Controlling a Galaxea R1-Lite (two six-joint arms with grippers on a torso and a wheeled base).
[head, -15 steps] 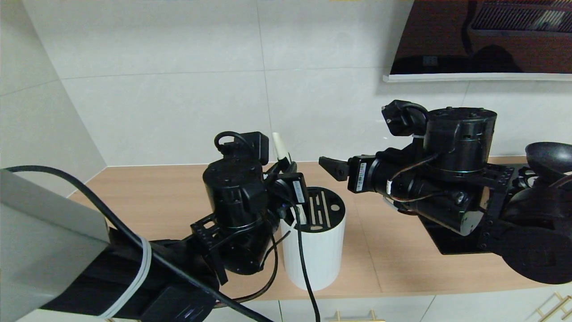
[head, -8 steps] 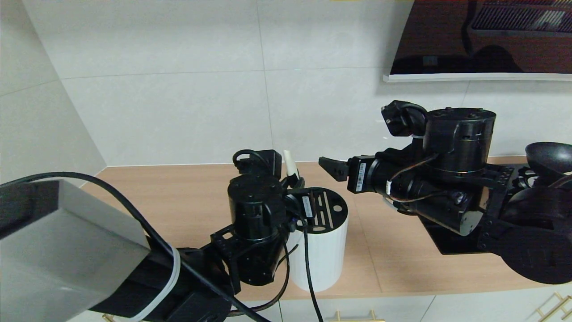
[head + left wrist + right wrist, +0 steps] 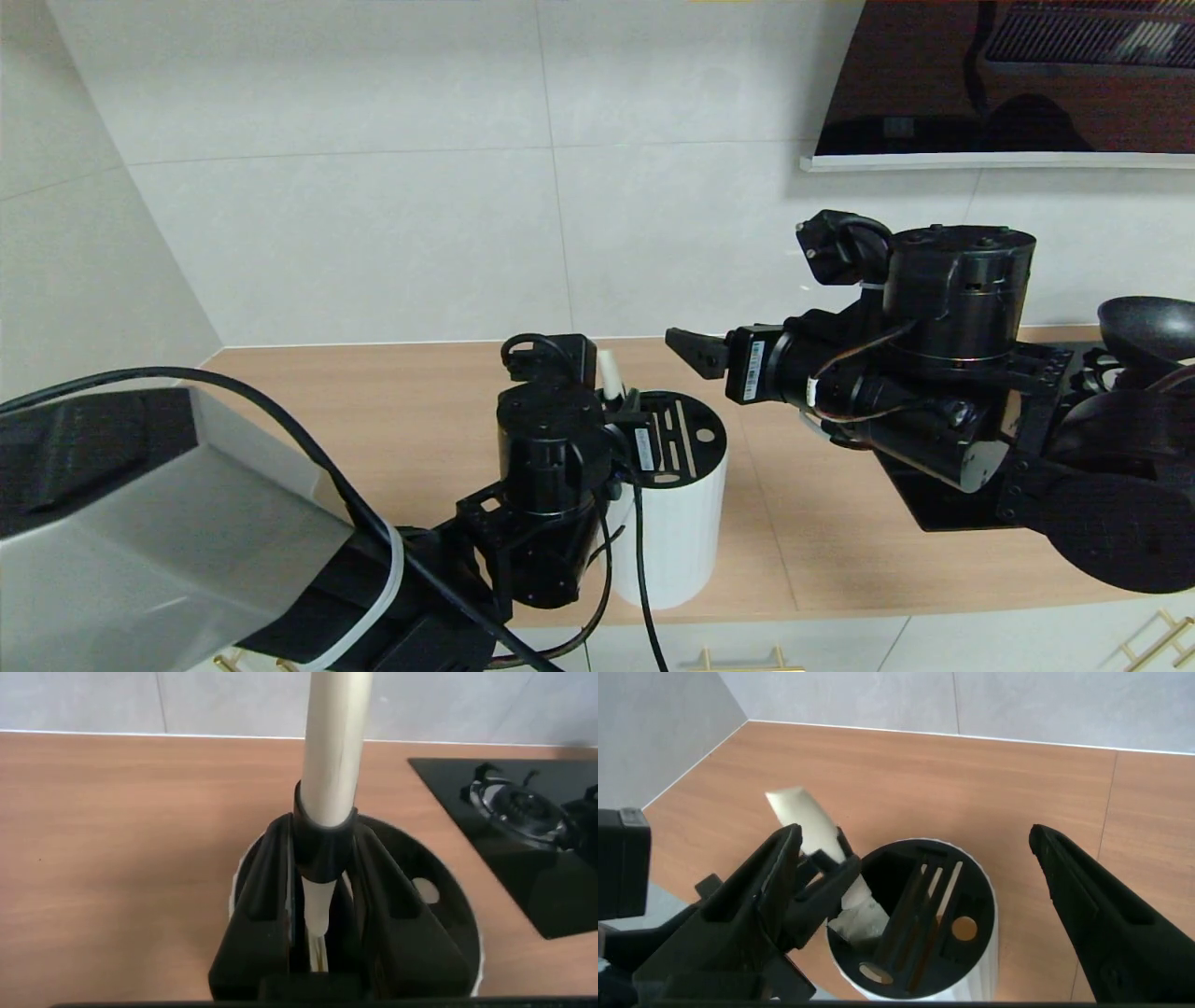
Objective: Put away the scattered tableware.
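wall [image 3: 373, 187]: pale tiles | countertop [image 3: 392, 392]: light wood | hob [image 3: 943, 509]: black | range hood [image 3: 1008, 75]: dark glass

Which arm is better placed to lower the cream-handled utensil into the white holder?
Left. The left gripper is opening around the cream-handled utensil, directly above the white holder and its slotted top. The right gripper hangs open and empty, higher up and off to the holder's side.

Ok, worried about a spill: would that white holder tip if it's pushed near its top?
Probably: the white holder stands taller than wide, so a high push could tip it. Its smooth wall might instead slide on the wooden counter.
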